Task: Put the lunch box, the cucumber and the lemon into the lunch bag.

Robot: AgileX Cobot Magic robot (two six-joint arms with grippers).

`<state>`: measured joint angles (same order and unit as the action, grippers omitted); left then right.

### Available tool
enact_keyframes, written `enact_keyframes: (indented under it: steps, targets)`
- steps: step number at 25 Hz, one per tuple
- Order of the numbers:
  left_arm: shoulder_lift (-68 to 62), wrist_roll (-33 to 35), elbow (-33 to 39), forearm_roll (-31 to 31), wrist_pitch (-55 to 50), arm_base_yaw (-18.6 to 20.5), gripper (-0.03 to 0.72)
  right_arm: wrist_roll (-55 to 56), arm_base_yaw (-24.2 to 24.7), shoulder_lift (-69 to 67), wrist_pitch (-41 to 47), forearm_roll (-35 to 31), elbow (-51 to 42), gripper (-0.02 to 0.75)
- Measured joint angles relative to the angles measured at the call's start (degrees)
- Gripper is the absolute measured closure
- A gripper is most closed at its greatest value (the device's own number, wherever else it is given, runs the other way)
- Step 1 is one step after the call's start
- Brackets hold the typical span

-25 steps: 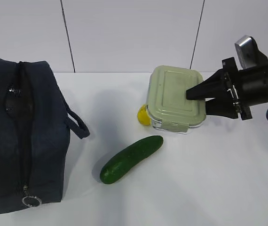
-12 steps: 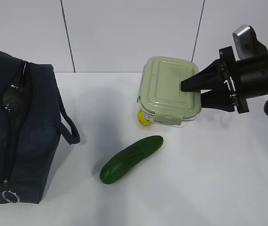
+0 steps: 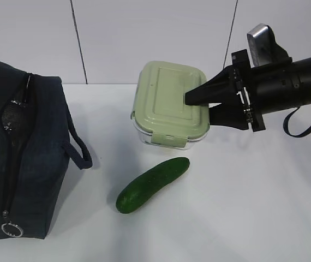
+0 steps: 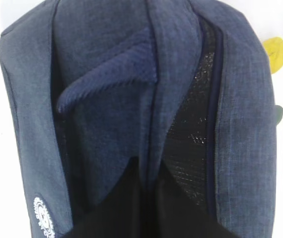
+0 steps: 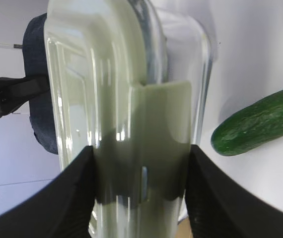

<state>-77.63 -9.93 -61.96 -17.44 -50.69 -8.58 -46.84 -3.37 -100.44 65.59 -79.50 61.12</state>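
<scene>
My right gripper (image 3: 199, 103) is shut on the lunch box (image 3: 166, 101), a clear container with a sage-green lid. The box hangs tilted above the table. In the right wrist view the black fingers (image 5: 77, 188) clamp its short end (image 5: 106, 74). The dark green cucumber (image 3: 153, 184) lies on the table below the box. The navy lunch bag (image 3: 30, 158) stands at the left with its zipper open. My left gripper (image 4: 150, 171) is shut on a fold of fabric beside that opening (image 4: 191, 124). The lemon (image 4: 275, 53) shows only past the bag in the left wrist view; the exterior view hides it.
The bag's handle loop (image 3: 79, 147) sticks out towards the cucumber. Its metal ring pull (image 3: 12, 230) hangs at the near end. A white wall with dark seams (image 3: 78, 41) stands behind the white table (image 3: 243, 207).
The right gripper has lifted the lunch box off the table and carried it left, covering the lemon in the exterior view. The bag was pulled leftward and its opening spread.
</scene>
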Motion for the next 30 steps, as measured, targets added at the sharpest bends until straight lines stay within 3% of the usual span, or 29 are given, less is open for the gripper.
enact_keyframes:
  steps: [3, 16, 30]
  targets:
    - [0.0, 0.0, 0.0, 0.0, -0.1, -0.22, 0.694, 0.0, -0.94, 0.0, 0.0, -0.6, 0.0, 0.347]
    - [-5.84, 0.0, -3.83, 1.7, 0.4, -7.98, 0.694, -0.23, -5.1, 0.0, 0.08, -1.71, 4.18, 0.347]
    - [-7.08, -0.65, -5.85, 1.7, 2.54, -8.47, 0.694, -0.12, -8.0, -0.32, 0.57, -3.15, 8.39, 0.347]
